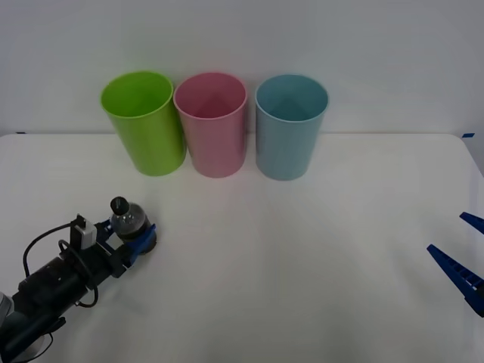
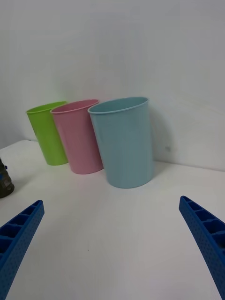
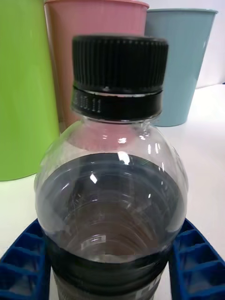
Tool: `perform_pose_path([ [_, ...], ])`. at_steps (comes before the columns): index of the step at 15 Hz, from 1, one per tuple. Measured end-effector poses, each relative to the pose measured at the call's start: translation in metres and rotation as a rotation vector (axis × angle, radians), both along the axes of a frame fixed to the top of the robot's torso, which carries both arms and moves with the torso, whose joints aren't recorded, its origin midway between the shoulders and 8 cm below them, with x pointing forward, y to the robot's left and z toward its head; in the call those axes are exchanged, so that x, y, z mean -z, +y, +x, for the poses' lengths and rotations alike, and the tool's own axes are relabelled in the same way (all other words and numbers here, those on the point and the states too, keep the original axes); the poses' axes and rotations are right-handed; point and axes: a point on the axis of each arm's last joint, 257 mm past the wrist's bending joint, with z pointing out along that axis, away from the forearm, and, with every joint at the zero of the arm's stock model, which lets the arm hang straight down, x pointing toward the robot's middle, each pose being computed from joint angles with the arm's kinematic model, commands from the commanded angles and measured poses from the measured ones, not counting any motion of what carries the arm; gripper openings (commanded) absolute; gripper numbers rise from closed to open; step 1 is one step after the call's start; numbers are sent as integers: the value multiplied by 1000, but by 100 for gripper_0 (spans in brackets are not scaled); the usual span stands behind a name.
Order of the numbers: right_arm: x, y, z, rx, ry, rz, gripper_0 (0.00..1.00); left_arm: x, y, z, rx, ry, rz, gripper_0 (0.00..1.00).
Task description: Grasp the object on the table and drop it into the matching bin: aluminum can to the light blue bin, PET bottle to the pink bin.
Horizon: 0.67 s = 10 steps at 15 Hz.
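The PET bottle [image 1: 128,221], small and clear with a black cap and dark label, stands upright on the white table [image 1: 287,257] at the near left. My left gripper [image 1: 140,234] holds it from the near left, a blue finger pressed against each side of its body [image 3: 112,187]. The pink bin [image 1: 212,128] stands in the middle of the far row, with the light blue bin [image 1: 290,128] to its right. My right gripper [image 1: 463,246] hangs open and empty at the table's right edge, facing the bins. In the right wrist view the bottle [image 2: 4,180] peeks in at the edge.
A lime green bin [image 1: 145,125] stands left of the pink one, almost touching it. The three bins line up along the table's far edge against a white wall. Bare tabletop lies between the bottle and the bins.
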Motion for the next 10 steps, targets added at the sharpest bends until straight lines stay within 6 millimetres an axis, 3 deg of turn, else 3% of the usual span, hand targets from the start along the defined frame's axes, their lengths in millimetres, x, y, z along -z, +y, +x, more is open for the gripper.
perform_pose_path([
  [6,0,0,0,0,0,0,100,-7,2,-1,0,-7,-33,0],
  [10,0,0,0,0,0,0,100,-33,2,-2,9,-55,-91,0],
])
